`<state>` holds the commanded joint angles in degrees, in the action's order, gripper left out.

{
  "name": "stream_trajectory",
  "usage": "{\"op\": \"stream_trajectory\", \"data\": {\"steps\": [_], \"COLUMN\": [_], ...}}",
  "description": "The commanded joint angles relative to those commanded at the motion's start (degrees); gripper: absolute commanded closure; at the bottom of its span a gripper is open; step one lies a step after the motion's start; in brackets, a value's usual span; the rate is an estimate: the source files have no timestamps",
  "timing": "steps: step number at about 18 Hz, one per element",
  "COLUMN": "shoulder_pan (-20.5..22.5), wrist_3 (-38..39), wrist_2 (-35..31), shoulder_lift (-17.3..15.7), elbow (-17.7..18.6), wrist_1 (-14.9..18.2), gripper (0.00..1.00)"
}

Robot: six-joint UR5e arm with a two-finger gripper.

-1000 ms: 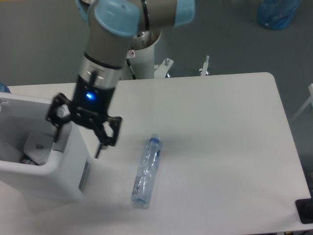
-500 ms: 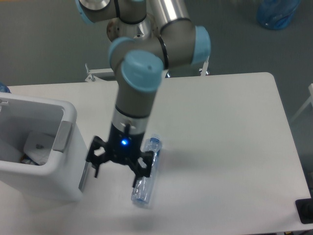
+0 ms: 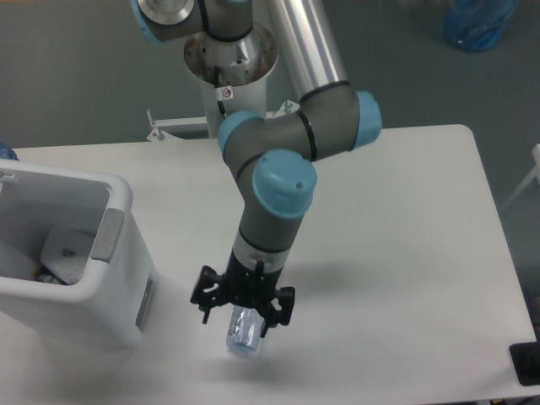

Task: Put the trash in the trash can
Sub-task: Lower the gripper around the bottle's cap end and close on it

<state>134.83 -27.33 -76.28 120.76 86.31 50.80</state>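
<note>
The crushed clear bottle (image 3: 244, 334) lies on the white table (image 3: 396, 228) near its front edge, and only its lower end shows below my wrist. My gripper (image 3: 243, 315) hangs straight over it, open, with one black finger (image 3: 205, 302) on each side of the bottle. I cannot tell whether the fingers touch it. The white trash can (image 3: 120, 205) stands at the left edge of the table, well to the left of the gripper. Something pale and flat (image 3: 67, 249) lies inside it, and I cannot tell what it is.
The arm's base column (image 3: 230, 63) rises behind the table's far edge. A blue bag-like thing (image 3: 477, 24) sits on the floor at the top right. A small black object (image 3: 526, 364) is at the bottom right corner.
The gripper has swung from beside the trash can rightward and down over the bottle. The bottle has not moved, and now the wrist covers most of it.
</note>
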Motion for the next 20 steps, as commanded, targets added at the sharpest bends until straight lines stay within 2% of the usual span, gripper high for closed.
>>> {"op": "stream_trajectory", "data": {"steps": [8,13,20], "shoulder_pan": [-1.4,-2.5,-4.6], "wrist_3": [-0.4,-0.4,0.2], "wrist_2": [-6.0,-7.6,-9.4], "shoulder_lift": [3.2,5.6,7.7], "elbow": [-2.1,-3.8,-3.3], "wrist_1": [0.5,0.6,0.6], "gripper": [0.0,0.0,0.0]}}
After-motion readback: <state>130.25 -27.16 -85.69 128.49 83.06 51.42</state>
